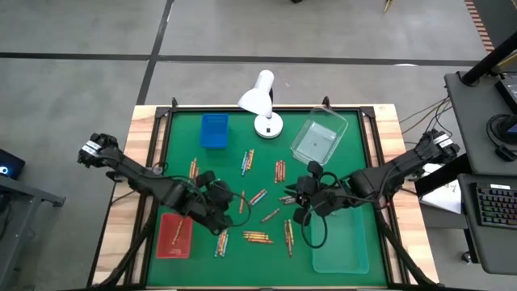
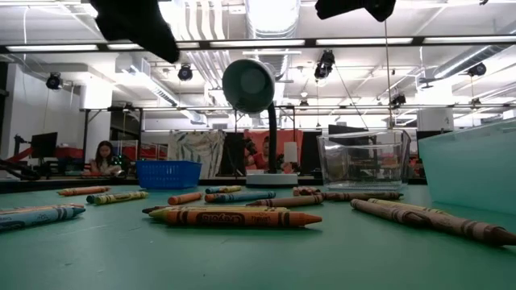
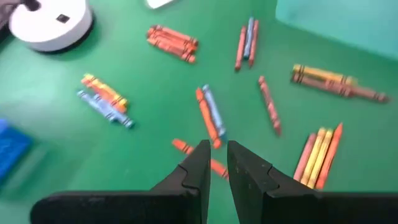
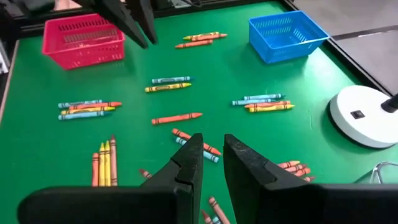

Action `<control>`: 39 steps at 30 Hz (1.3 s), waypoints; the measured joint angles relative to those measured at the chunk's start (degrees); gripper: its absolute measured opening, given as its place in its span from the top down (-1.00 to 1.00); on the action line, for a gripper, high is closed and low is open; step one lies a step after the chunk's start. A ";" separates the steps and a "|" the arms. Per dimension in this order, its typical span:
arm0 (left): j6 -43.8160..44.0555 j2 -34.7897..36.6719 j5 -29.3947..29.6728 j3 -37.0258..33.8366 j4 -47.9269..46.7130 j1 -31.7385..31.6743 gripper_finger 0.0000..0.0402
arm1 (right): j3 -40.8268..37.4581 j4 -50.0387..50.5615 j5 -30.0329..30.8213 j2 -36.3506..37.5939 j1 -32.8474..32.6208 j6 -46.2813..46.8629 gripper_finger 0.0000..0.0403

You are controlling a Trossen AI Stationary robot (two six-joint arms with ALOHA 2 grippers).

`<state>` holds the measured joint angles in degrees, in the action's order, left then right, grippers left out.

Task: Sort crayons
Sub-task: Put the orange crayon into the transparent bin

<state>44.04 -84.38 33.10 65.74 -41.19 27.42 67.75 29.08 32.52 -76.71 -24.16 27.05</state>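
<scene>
Crayons [image 1: 257, 237] scattered on green mat [image 1: 347, 162]; label print unreadable.

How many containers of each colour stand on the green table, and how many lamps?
blue basket: 1
red basket: 1
clear container: 1
pale green bin: 1
white lamp: 1
Total: 5 (4 containers and 1 lamp)

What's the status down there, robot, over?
Left gripper and right gripper narrowly open, empty, hovering mid-table. Short coloured wax crayons scattered across the green mat. No obstruction seen.
</scene>
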 joint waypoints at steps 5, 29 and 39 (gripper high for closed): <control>1.67 0.02 -2.71 -5.31 9.17 -3.07 0.82 | 0.69 1.04 -0.01 0.02 -0.04 -0.07 0.73; 22.50 -8.29 -5.42 -9.32 12.69 -6.62 0.27 | 0.63 2.31 0.02 0.04 -0.04 -0.15 0.73; 22.86 -12.01 -5.41 -9.32 15.14 -6.62 0.14 | 0.61 2.35 0.02 0.07 -0.04 -0.11 0.73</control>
<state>66.91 -96.39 27.69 56.42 -26.04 20.80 68.36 31.42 32.53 -76.64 -24.21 26.94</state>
